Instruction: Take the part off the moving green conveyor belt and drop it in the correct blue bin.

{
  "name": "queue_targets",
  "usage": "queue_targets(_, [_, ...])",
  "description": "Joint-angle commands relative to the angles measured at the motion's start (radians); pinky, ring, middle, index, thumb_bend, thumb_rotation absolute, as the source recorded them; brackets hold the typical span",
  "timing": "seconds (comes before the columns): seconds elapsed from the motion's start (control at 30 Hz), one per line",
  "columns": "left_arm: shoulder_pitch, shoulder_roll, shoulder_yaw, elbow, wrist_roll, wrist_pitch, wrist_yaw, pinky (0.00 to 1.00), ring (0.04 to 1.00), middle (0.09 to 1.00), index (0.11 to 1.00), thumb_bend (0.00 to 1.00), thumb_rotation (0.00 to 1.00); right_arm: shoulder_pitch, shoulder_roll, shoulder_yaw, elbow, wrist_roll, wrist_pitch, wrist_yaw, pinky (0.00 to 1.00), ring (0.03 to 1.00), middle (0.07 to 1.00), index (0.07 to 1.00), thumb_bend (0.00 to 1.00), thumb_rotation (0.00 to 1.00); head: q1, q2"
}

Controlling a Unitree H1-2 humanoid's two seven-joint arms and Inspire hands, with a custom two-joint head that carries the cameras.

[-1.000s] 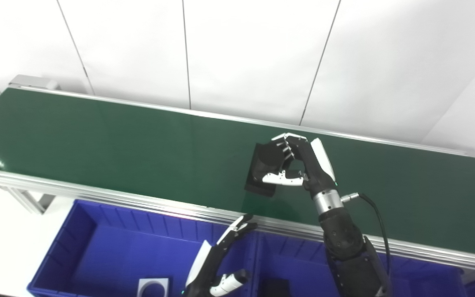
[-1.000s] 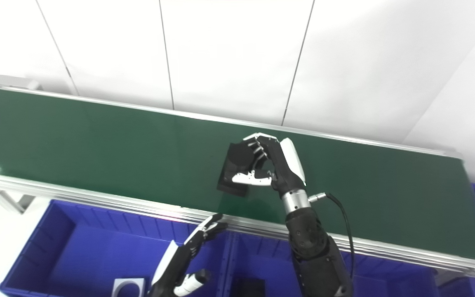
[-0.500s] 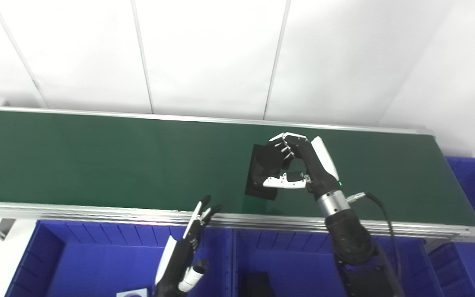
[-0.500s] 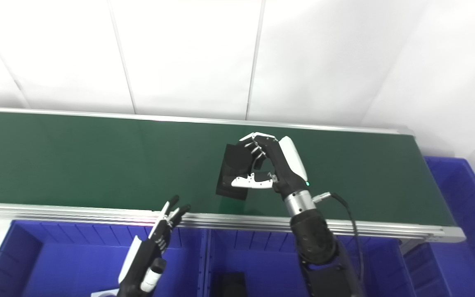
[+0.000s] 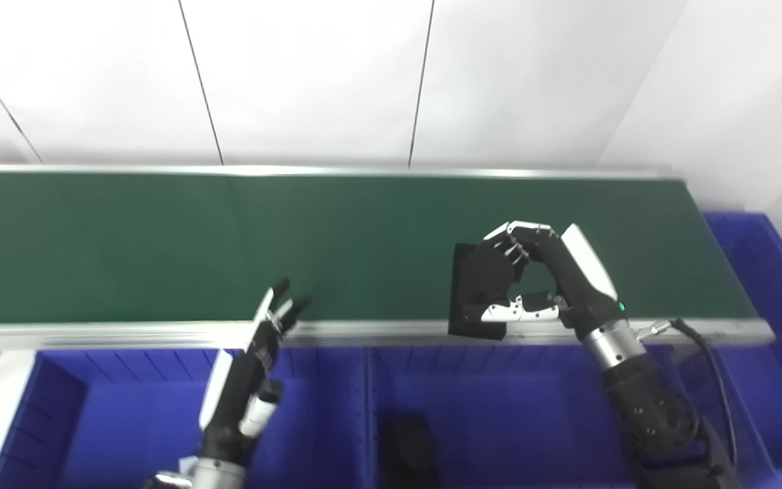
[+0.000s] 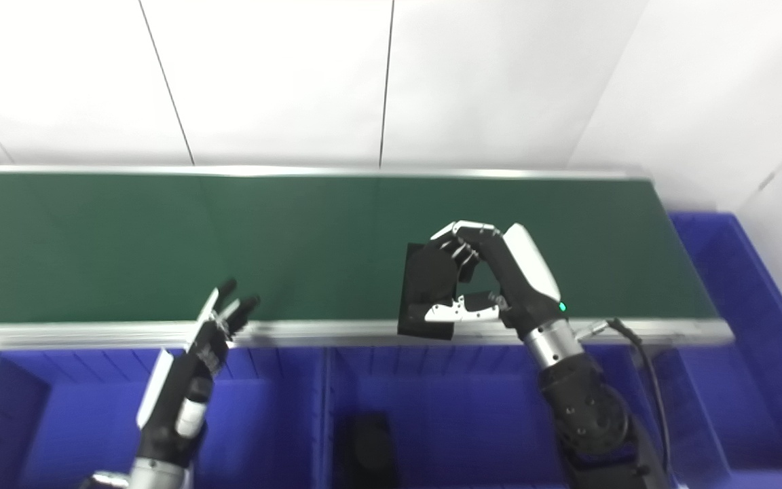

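Since a moment ago the right hand (image 5: 540,275) has carried the black part (image 5: 476,292) from mid-belt to the near rail of the green conveyor belt (image 5: 160,238), though the head camera has swung too. Nearest, below that rail, the middle blue bin (image 5: 499,401) holds a dark piece (image 5: 408,441). The left hand (image 5: 248,380) hangs over the bins left of it, fingers spread, holding nothing. At the rail, the right hand clasps the part between fingers and thumb, its lower edge overhanging. Risk: the grip looks shallow, so the part could slip or clip the rail and land wrong.
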State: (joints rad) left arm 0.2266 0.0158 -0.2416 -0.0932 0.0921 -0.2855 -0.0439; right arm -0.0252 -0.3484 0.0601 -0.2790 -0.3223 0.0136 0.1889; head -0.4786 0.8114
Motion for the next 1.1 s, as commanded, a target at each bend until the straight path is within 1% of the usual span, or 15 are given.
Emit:
queue_targets(0.0, [-0.021, 0.003, 0.007, -0.046, -0.007, 0.009, -0.014, 0.93, 0.928, 0.898, 0.975, 0.96, 1.00, 0.007, -0.032, -0.017, -0.068, 0.013, 0.002, 0.015, 0.33, 0.404, 0.464, 0.523, 0.52, 0.00, 0.001, 0.003])
queue_targets(0.03, [-0.025, 0.004, 0.010, -0.054, -0.011, 0.021, -0.018, 0.93, 0.928, 0.898, 0.973, 0.96, 1.00, 0.015, -0.041, -0.018, -0.080, 0.011, 0.009, 0.023, 0.33, 0.408, 0.466, 0.519, 0.52, 0.00, -0.003, 0.014])
queue_targets(0.2, [-0.044, 0.006, 0.023, -0.083, -0.016, 0.064, -0.032, 0.94, 0.923, 0.891, 0.967, 0.96, 1.00, 0.067, -0.078, -0.024, -0.134, 0.025, 0.044, 0.071, 0.34, 0.416, 0.481, 0.507, 0.52, 0.00, -0.019, 0.031])
queue_targets(0.27, [-0.051, 0.005, 0.027, -0.091, -0.022, 0.079, -0.038, 0.95, 0.924, 0.888, 0.966, 0.96, 1.00, 0.077, -0.081, -0.028, -0.143, 0.028, 0.054, 0.082, 0.31, 0.402, 0.471, 0.512, 0.52, 0.00, -0.026, 0.038])
queue_targets(0.3, [-0.056, 0.005, 0.030, -0.091, -0.025, 0.084, -0.042, 0.95, 0.925, 0.888, 0.965, 0.96, 1.00, 0.087, -0.079, -0.030, -0.154, 0.034, 0.076, 0.090, 0.30, 0.396, 0.465, 0.514, 0.52, 0.00, -0.032, 0.047])
queue_targets(0.33, [-0.059, 0.004, 0.032, -0.091, -0.026, 0.088, -0.044, 0.96, 0.927, 0.887, 0.962, 0.97, 1.00, 0.094, -0.077, -0.031, -0.161, 0.039, 0.092, 0.095, 0.28, 0.388, 0.457, 0.514, 0.52, 0.00, -0.032, 0.047])
queue_targets(0.37, [-0.063, 0.003, 0.035, -0.089, -0.024, 0.090, -0.045, 0.96, 0.927, 0.886, 0.962, 0.97, 1.00, 0.104, -0.075, -0.033, -0.164, 0.044, 0.097, 0.096, 0.28, 0.387, 0.456, 0.514, 0.52, 0.00, -0.035, 0.057])
queue_targets(0.43, [-0.071, 0.000, 0.038, -0.089, -0.024, 0.098, -0.046, 0.95, 0.923, 0.881, 0.960, 0.96, 1.00, 0.118, -0.072, -0.031, -0.151, 0.045, 0.077, 0.094, 0.30, 0.398, 0.469, 0.511, 0.52, 0.00, -0.034, 0.059])
queue_targets(0.47, [-0.074, -0.001, 0.040, -0.087, -0.028, 0.095, -0.047, 0.95, 0.920, 0.878, 0.958, 0.96, 1.00, 0.125, -0.076, -0.026, -0.137, 0.038, 0.055, 0.093, 0.30, 0.402, 0.475, 0.509, 0.52, 0.00, -0.033, 0.060])
queue_targets(0.6, [-0.076, 0.003, 0.045, -0.083, -0.031, 0.082, -0.051, 0.93, 0.901, 0.871, 0.957, 0.95, 1.00, 0.145, -0.090, 0.000, -0.120, 0.010, 0.047, 0.110, 0.29, 0.390, 0.482, 0.523, 0.52, 0.00, -0.027, 0.060])
queue_targets(0.73, [-0.073, 0.003, 0.044, -0.089, -0.033, 0.079, -0.058, 0.93, 0.906, 0.875, 0.964, 0.94, 1.00, 0.155, -0.106, 0.029, -0.093, -0.012, 0.042, 0.127, 0.29, 0.391, 0.494, 0.519, 0.52, 0.00, -0.018, 0.057])
queue_targets(0.87, [-0.065, 0.003, 0.043, -0.093, -0.022, 0.085, -0.056, 0.94, 0.909, 0.875, 0.962, 0.95, 1.00, 0.150, -0.116, 0.063, -0.035, -0.049, -0.005, 0.117, 0.27, 0.382, 0.486, 0.521, 0.52, 0.00, -0.014, 0.056])
queue_targets(1.0, [-0.057, 0.001, 0.039, -0.100, -0.030, 0.091, -0.060, 0.96, 0.918, 0.876, 0.966, 0.96, 1.00, 0.145, -0.122, 0.087, 0.019, -0.072, -0.056, 0.099, 0.30, 0.387, 0.477, 0.524, 0.52, 0.00, -0.008, 0.054])
queue_targets(1.07, [-0.050, -0.001, 0.038, -0.105, -0.028, 0.096, -0.059, 0.97, 0.922, 0.876, 0.967, 0.96, 1.00, 0.144, -0.119, 0.097, 0.045, -0.075, -0.059, 0.103, 0.30, 0.393, 0.489, 0.519, 0.52, 0.00, -0.001, 0.055])
